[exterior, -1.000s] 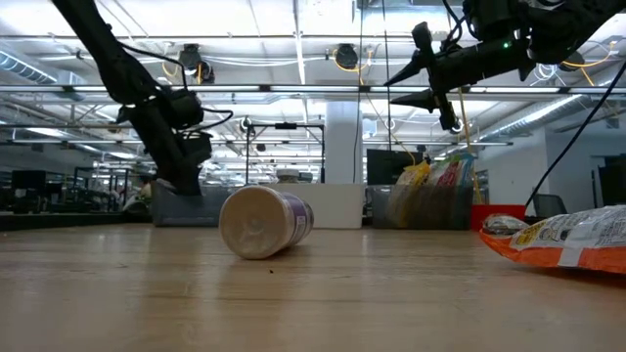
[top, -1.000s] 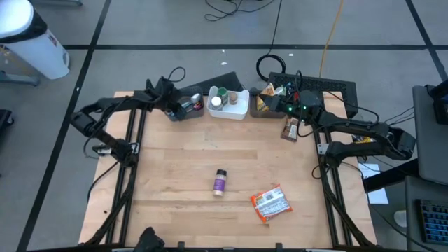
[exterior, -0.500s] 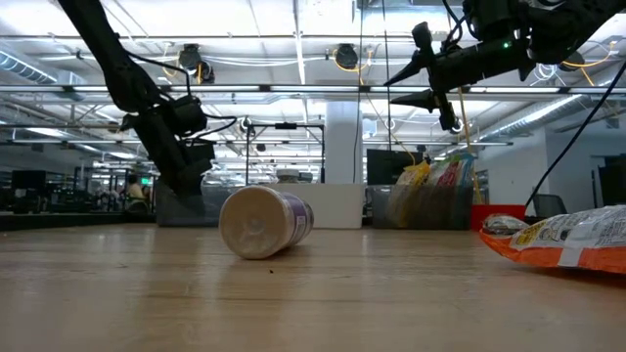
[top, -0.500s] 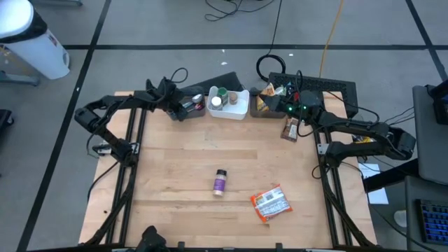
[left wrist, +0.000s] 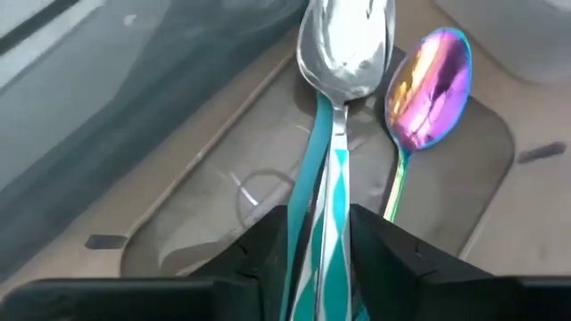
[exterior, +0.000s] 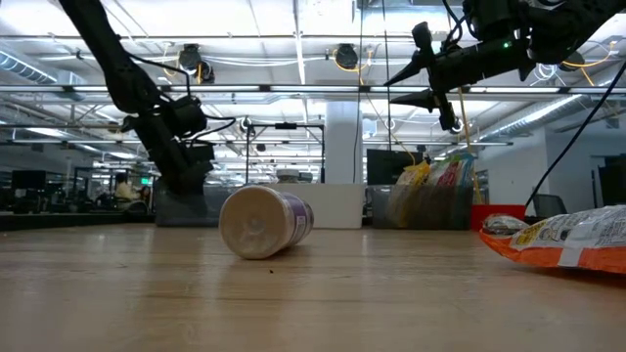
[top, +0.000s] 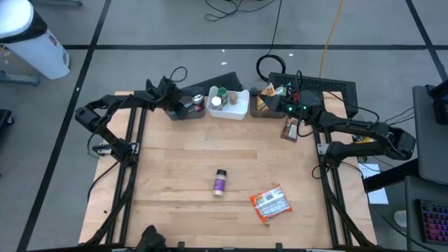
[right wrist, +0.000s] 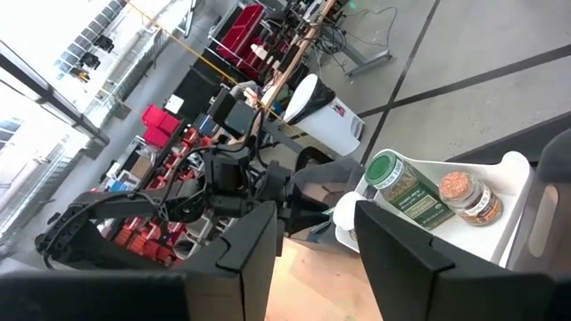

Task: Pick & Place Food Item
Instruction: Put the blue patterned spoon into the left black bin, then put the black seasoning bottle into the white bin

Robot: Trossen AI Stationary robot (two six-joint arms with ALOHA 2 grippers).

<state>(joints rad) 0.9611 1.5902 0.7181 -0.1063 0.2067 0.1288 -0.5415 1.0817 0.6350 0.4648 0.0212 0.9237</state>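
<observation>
We saw the left pincer inside the grey bin, fingers loosely flanking a glossy teal-handled spoon, apparently mid-release; the right pincer hung part-open near the snack bin; the crinkled orange packet and bottle lay mid-surface.

Grey floor, black tape lines
</observation>
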